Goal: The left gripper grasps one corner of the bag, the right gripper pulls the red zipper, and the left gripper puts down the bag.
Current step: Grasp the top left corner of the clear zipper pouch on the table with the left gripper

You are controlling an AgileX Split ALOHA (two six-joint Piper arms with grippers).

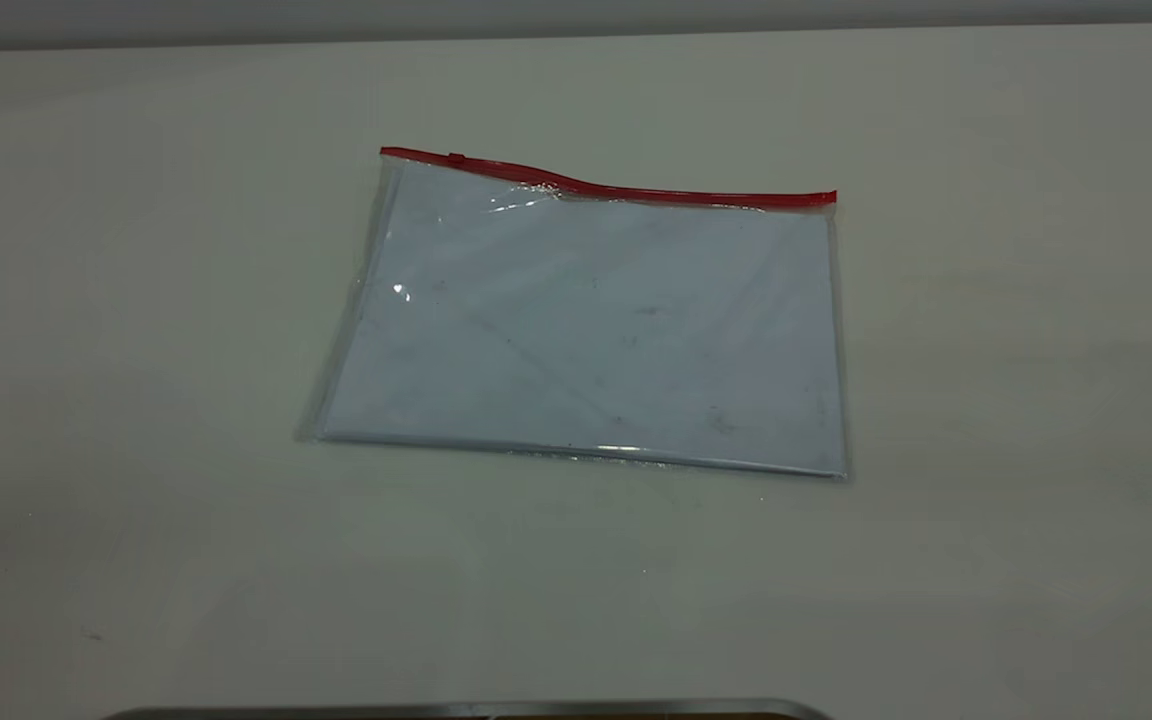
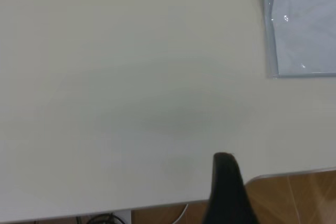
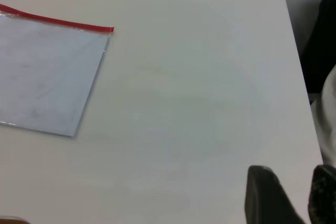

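Observation:
The bag (image 1: pixel 586 320), a clear pouch with a white sheet inside, lies flat on the white table (image 1: pixel 136 400). The red zipper (image 1: pixel 626 190) runs along its far edge, with the small slider tab (image 1: pixel 456 157) near the left corner (image 1: pixel 386 153). Neither gripper shows in the exterior view. In the left wrist view one black finger (image 2: pixel 226 182) of my left gripper shows with nothing beside it, far from the bag (image 2: pixel 307 24). My right gripper (image 3: pixel 293 182) hangs open and empty near the table's edge, well away from the bag (image 3: pixel 47 72) and its red-ended corner (image 3: pixel 111 29).
A grey metal rim (image 1: pixel 466 710) shows at the front edge of the exterior view. The table's edge (image 2: pixel 294 173) with wooden floor beyond is close to my left gripper. Dark and white things (image 3: pixel 325 77) lie beyond the table's side edge.

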